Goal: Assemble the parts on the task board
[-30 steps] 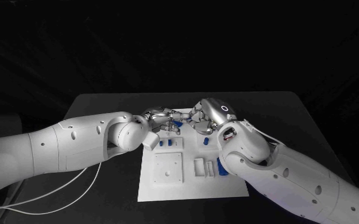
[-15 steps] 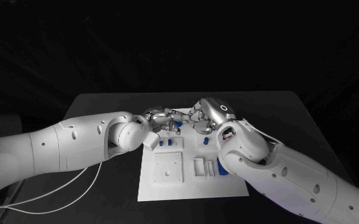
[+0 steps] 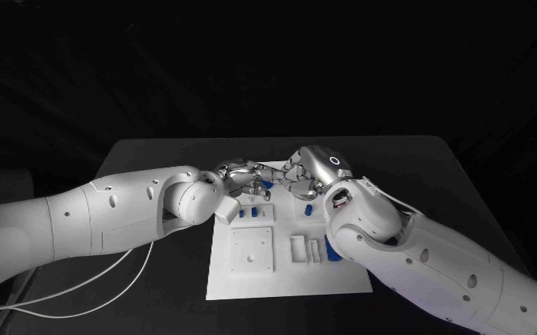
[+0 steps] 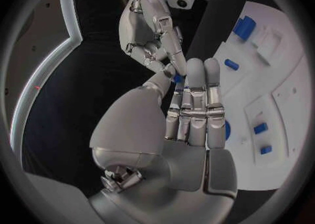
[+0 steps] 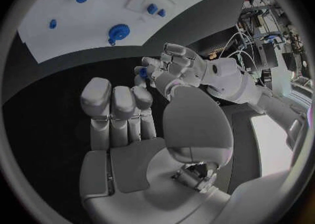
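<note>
Black cloth is swallowing everything behind the black table (image 3: 157, 157), and both arms are meeting over the far edge of the white task board (image 3: 285, 281).

The left hand (image 3: 238, 177) and right hand (image 3: 304, 176) are hovering fingertip to fingertip. Between them a small blue part (image 4: 177, 79) is sitting; in the right wrist view it is showing at the left hand's fingertips (image 5: 142, 72), so that hand seems to be pinching it. The right hand's fingers are lying curled inward, and whether they are touching the part I cannot tell.

That piece is looking tiny, rigid and light, probably smooth plastic, so a fingertip pinch across its sides seems the sensible hold; squeeze crookedly and it could pop out.

On the board, other blue parts (image 3: 253, 212) are lying near the middle, one blue peg (image 3: 308, 210) is standing beside them, and a larger blue piece (image 3: 332, 251) is sitting toward the right edge. Raised white blocks (image 3: 253, 251) are waiting there.
</note>
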